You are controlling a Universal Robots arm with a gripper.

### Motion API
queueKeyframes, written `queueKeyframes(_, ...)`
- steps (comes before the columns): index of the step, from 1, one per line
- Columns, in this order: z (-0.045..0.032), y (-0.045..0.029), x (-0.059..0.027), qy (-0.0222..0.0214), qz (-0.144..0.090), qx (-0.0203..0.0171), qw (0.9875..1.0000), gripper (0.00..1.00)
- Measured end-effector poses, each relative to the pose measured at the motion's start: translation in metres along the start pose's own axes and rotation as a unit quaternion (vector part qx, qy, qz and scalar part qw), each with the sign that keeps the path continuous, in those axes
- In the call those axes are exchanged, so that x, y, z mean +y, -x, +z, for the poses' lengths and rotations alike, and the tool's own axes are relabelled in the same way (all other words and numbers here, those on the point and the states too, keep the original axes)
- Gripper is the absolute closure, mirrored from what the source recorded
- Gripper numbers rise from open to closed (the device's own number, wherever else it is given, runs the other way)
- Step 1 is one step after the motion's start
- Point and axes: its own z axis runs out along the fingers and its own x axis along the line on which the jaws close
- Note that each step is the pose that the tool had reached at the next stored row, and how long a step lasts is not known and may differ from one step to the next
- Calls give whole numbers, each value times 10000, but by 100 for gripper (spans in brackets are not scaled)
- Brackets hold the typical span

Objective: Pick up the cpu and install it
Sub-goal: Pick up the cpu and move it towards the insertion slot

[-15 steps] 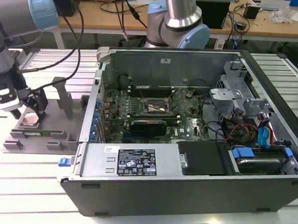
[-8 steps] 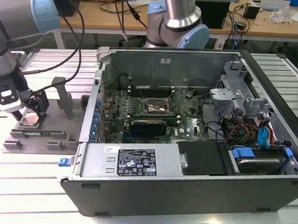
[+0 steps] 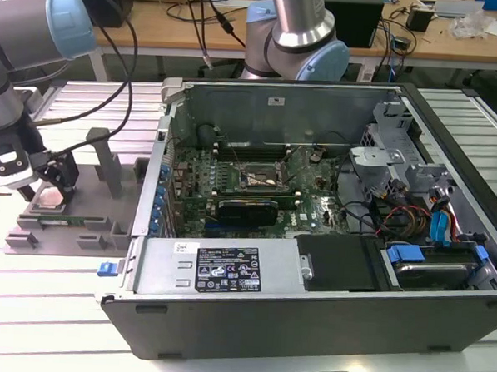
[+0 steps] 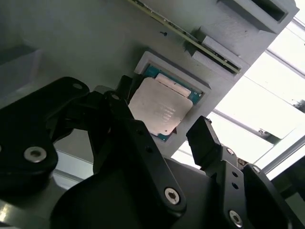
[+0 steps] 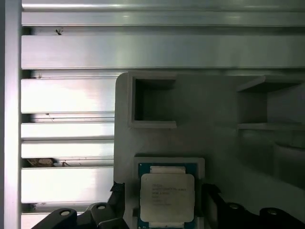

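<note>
Beside the open computer case (image 3: 227,272), at the exterior view's left, the gripper (image 3: 51,189) hangs over the cpu (image 4: 159,106), its fingers (image 4: 205,138) spread to either side and not pinching. The cpu lies flat in a grey holder (image 5: 214,143). This looks like the grasping step, which calls for closing squarely and evenly. The case's side wall (image 3: 160,177) stands between the holder and the socket (image 3: 264,180).

Arm (image 3: 23,24) low at exterior view's left; tool (image 3: 52,194) pts down, fingers (image 4: 205,138) apart
</note>
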Motion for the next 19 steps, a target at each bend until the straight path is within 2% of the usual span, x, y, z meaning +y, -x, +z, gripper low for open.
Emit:
queueKeyframes(14,11,35,16,-1,0,2,10000,26)
queueKeyframes(15,11,35,16,-1,0,1,10000,27)
queueKeyframes(16,10,36,16,-1,0,2,10000,35)
queueKeyframes(19,10,36,16,-1,0,2,10000,35)
